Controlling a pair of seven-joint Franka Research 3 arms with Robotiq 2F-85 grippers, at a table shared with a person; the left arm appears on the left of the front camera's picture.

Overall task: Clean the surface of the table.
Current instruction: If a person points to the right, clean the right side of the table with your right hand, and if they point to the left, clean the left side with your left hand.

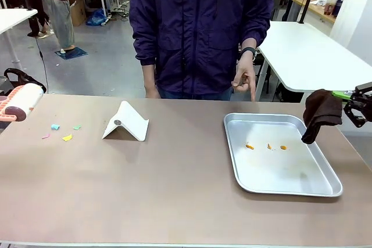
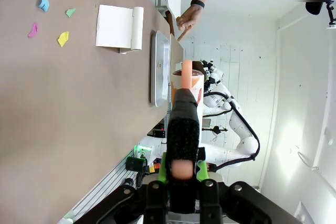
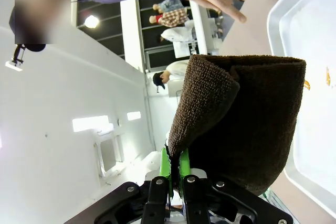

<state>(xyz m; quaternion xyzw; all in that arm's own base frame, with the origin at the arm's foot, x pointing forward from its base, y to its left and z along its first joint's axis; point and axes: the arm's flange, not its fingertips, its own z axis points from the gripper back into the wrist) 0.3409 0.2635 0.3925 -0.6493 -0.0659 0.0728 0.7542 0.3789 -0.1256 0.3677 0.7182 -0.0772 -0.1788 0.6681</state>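
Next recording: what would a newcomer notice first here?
The right arm's fingers pinch a dark brown cloth by the metal tray's far right corner; orange bits lie inside. At the far left, the left arm's fingers grip a lint roller, near coloured scraps on the table.

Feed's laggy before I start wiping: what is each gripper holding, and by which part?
The left gripper holds the lint roller by its dark handle, near the end. The right gripper pinches the brown cloth by a folded edge; the rest hangs free.
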